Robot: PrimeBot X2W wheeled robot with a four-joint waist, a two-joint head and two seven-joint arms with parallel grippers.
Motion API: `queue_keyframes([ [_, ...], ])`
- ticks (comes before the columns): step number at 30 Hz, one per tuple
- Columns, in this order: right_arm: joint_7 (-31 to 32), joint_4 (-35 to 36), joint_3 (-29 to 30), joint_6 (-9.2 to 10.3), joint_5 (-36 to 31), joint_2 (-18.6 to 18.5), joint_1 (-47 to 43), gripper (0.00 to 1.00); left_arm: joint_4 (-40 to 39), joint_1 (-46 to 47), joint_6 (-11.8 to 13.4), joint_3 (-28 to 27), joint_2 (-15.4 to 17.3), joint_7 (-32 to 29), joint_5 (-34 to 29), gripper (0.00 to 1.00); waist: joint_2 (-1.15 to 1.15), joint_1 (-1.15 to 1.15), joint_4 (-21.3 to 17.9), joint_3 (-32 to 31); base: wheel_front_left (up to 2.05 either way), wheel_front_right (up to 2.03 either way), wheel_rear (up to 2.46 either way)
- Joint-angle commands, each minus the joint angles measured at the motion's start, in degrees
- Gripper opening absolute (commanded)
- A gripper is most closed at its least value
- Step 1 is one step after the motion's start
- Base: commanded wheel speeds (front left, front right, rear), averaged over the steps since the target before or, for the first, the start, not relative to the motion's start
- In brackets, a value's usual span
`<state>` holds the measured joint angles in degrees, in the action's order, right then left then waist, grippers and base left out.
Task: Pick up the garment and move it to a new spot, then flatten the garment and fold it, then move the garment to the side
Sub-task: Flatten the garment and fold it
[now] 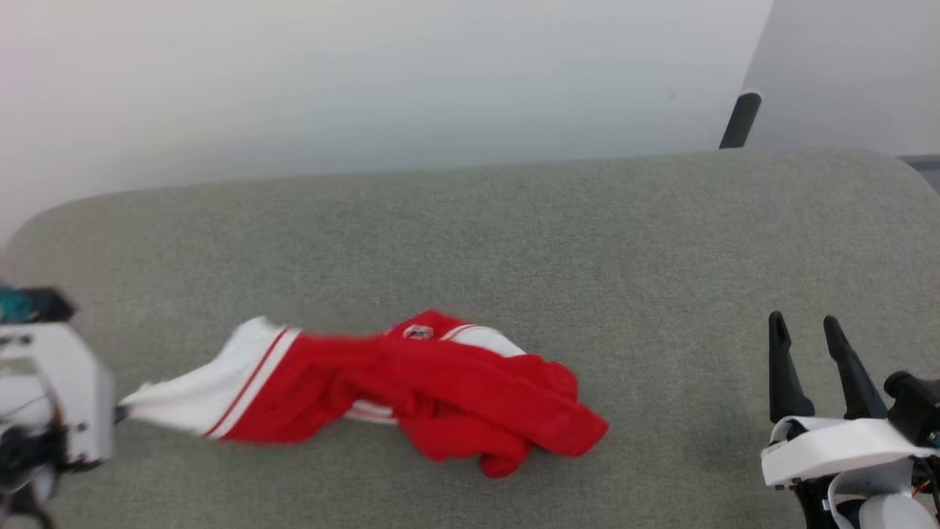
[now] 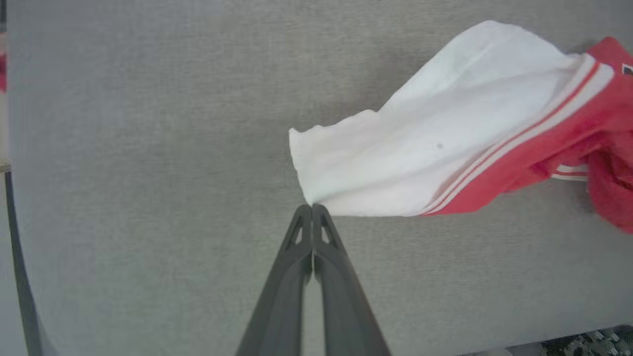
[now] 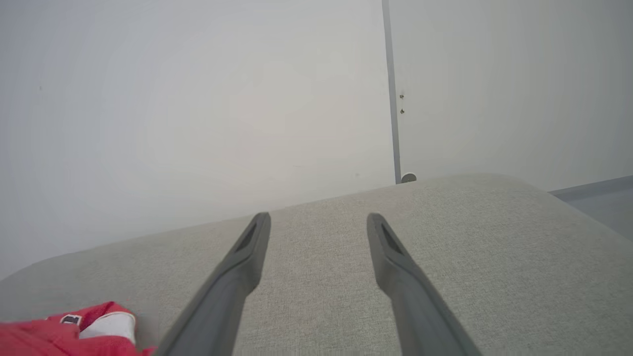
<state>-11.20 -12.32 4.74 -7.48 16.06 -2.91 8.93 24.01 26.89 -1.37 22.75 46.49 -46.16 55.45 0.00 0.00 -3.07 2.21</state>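
A red basketball jersey (image 1: 411, 389) with white side panels and red-and-white striped trim lies crumpled on a grey upholstered surface (image 1: 514, 235), left of centre and near the front edge. Its red bulk is bunched to the right, and one white panel stretches out to the left.

The left gripper (image 2: 312, 207) is clenched on the very tip of that white corner, its two dark fingers pressed together. The right gripper (image 1: 805, 323) hangs over bare upholstery at the far right, well apart from the jersey, with its jaws spread wide and nothing between them.

The likely risk is the grip: so little cloth is pinched that the corner could slip free if the bunched red part drags on the textured covering. The left gripper also sits close to the surface's left end, so a long pull that way could trail cloth over the side.

A small dark patch (image 1: 418, 332) shows near the neckline, too blurred to read. No lettering or number is legible in this crumpled state.
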Motion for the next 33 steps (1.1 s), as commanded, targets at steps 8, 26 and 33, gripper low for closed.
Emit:
queue_keyframes([
  [8,1.0,0.9,-0.7,-0.02,-0.1,0.0,-1.4,1.0,2.4,-5.0,1.4,-0.8,0.4,3.1,0.3,0.0,0.0,0.0,1.2,-0.7,0.0,0.0,0.0],
  [26,3.9,1.3,-3.9,-0.02,1.3,0.0,-2.2,1.0,-1.0,-3.8,1.8,-1.8,-3.6,11.9,-0.9,1.0,0.0,0.0,4.7,-2.7,0.0,0.0,0.0],
  [33,6.1,1.9,-5.1,-0.02,1.7,0.0,-2.0,1.0,-6.1,-4.7,0.1,-3.7,-5.9,24.1,-3.2,1.0,0.0,0.0,7.5,-3.9,0.0,0.0,0.0],
])
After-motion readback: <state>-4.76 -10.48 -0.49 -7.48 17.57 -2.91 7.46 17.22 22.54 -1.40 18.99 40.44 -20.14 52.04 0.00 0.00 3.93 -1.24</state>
